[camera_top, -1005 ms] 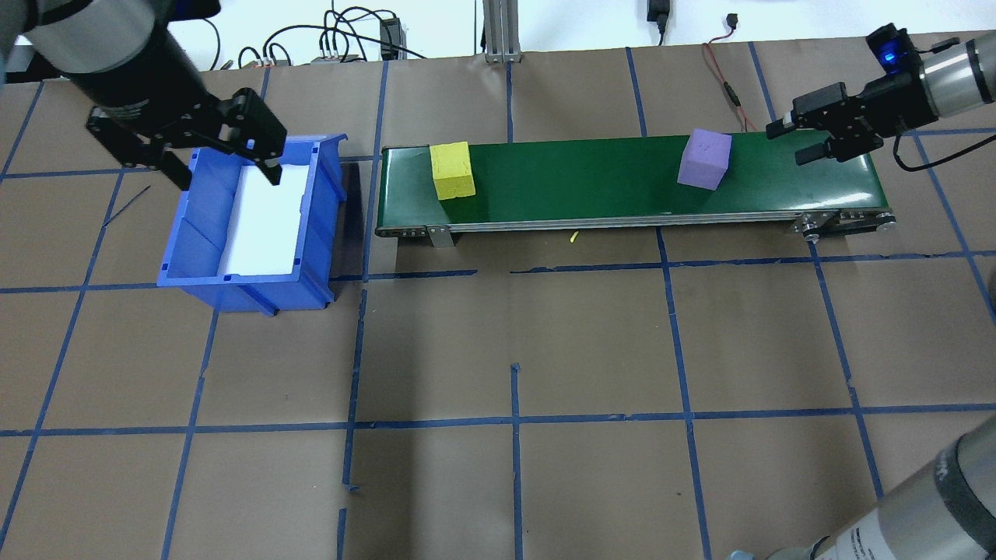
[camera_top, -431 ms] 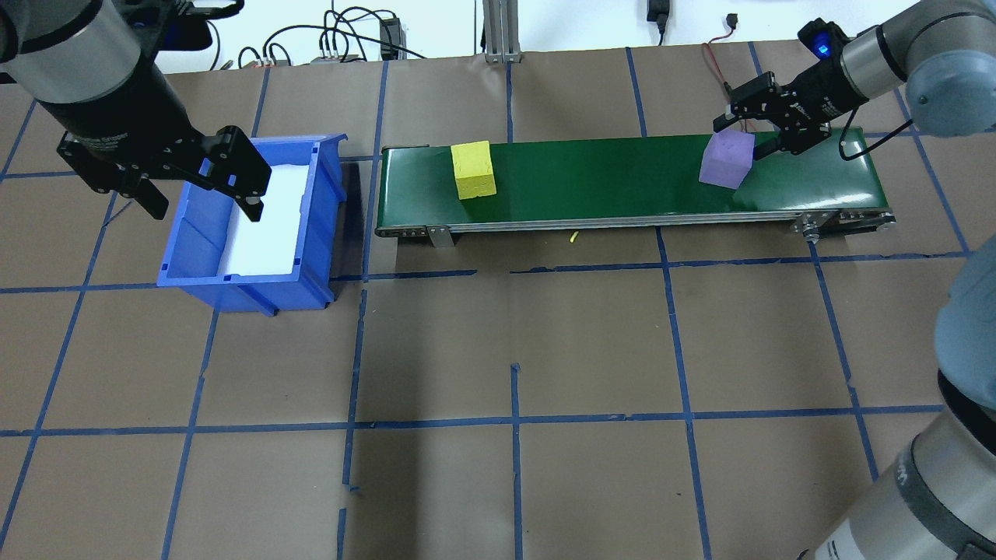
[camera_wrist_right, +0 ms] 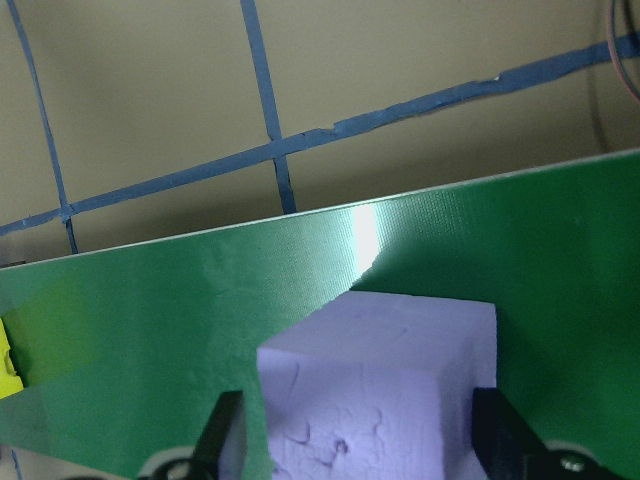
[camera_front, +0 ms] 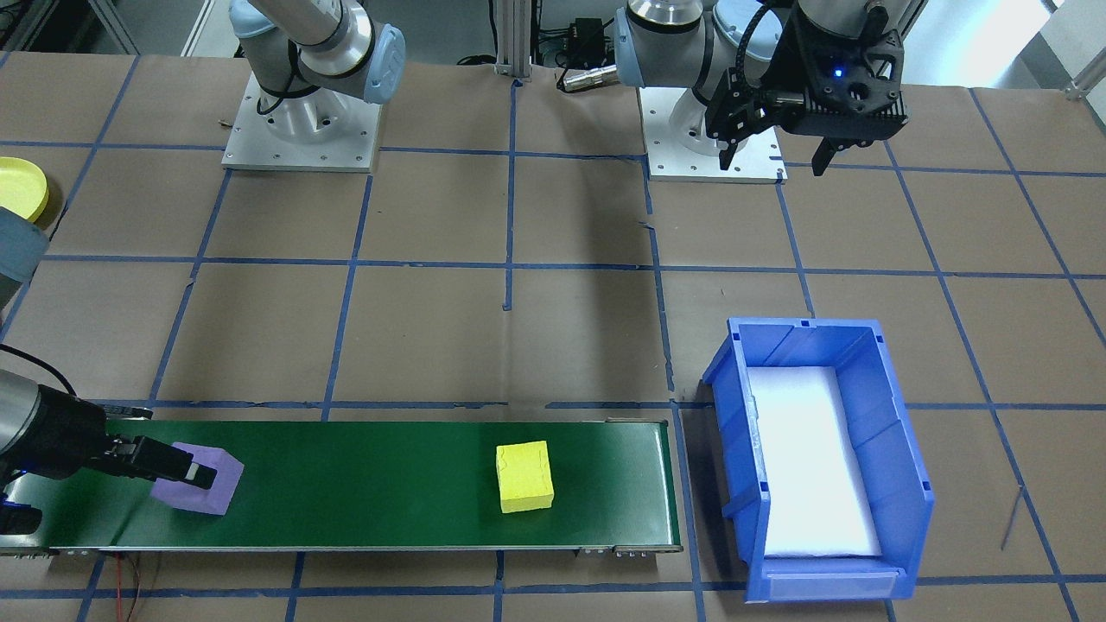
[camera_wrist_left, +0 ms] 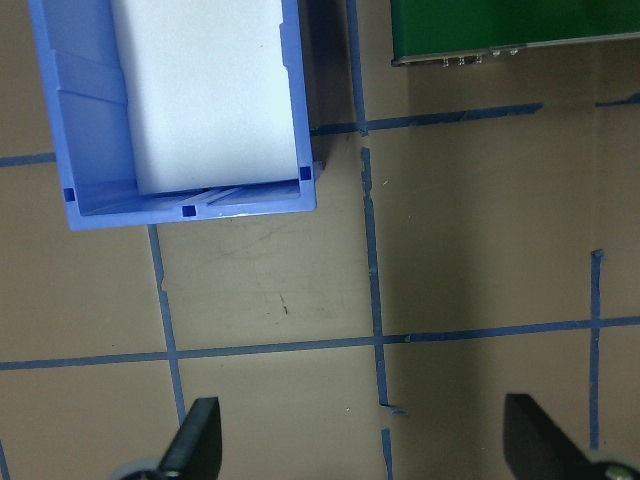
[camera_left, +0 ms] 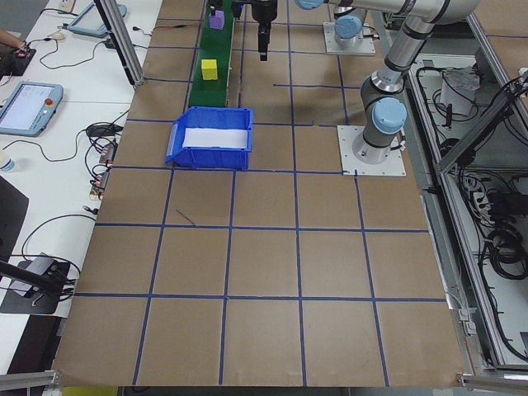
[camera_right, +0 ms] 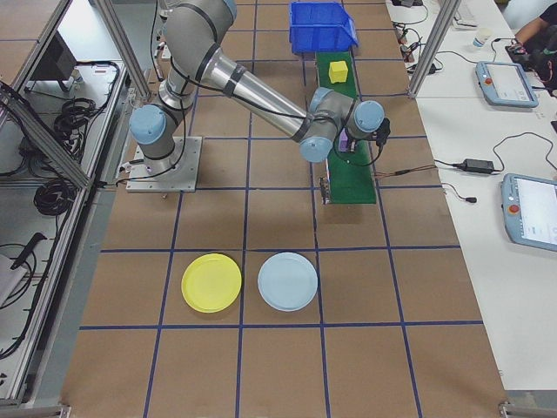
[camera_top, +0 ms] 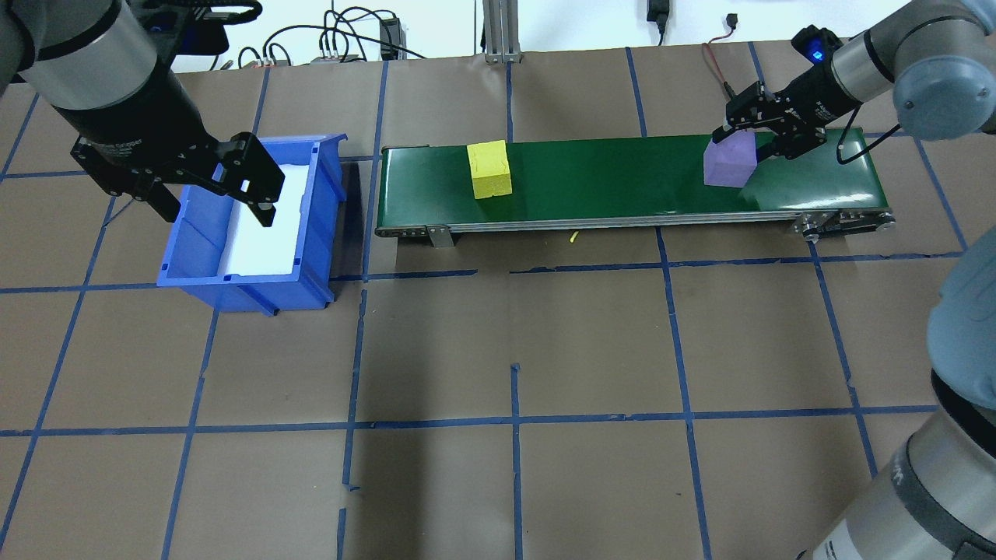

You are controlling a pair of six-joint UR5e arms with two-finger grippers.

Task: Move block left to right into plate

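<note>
Presently, right gripper [camera_top: 745, 141]: fingers closing, straddling the purple block [camera_top: 729, 162] on the green conveyor [camera_top: 622, 183], right end.
Left gripper [camera_top: 212, 192]: fingers apart high beside the blue bin [camera_top: 323, 233].
Yellow plate [camera_right: 211, 282]: on the bench, well apart.

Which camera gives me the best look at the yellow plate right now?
Exterior right: the whole yellow plate shows, unobstructed on the table. The front-facing view catches only its edge; no other view shows it.

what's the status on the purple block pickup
Right gripper closing, fingers straddling purple block on green conveyor. Left gripper open, empty beside blue bin. Yellow plate clear. Nothing in the way.
</note>
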